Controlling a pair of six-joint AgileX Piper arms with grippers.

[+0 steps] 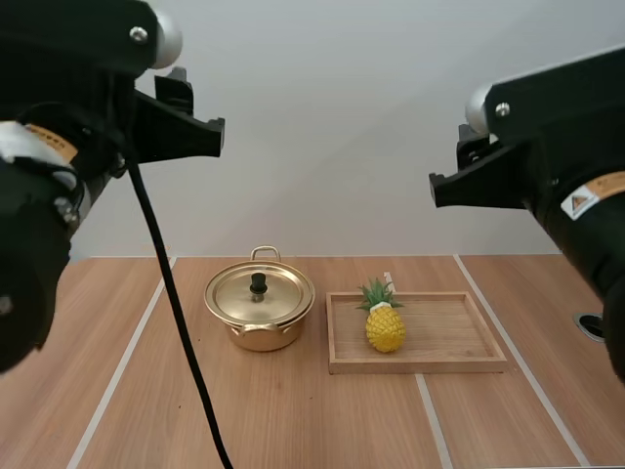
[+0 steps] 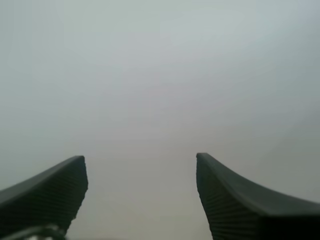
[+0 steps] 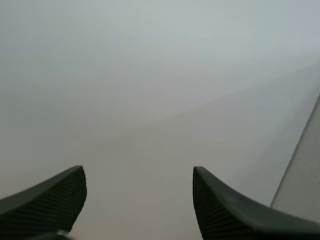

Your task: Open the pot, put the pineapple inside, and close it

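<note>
Brass-coloured pot (image 1: 259, 332) sits on the table (image 1: 293, 430) with its lid (image 1: 283, 293) on and a black knob (image 1: 258, 284) dead centre, so I'd say nothing's been started yet. Pineapple (image 1: 385, 326) is at the pot's 3 o'clock, at the 9 o'clock end of the wooden tray (image 1: 449, 337), leaves up.

Both arms hang high. Left gripper (image 2: 140, 167) is at the pot's 10 o'clock and right gripper (image 3: 137, 175) is at the tray's 1 o'clock, each spread wide with nothing between the fingers.

What worries me is that the knob is tiny. A pinch landing off-centre could slip, tip the lid or shove the pot. The pineapple looks round and slick too, so a squeeze off its middle could pop it loose or snag it on the tray's rim.
</note>
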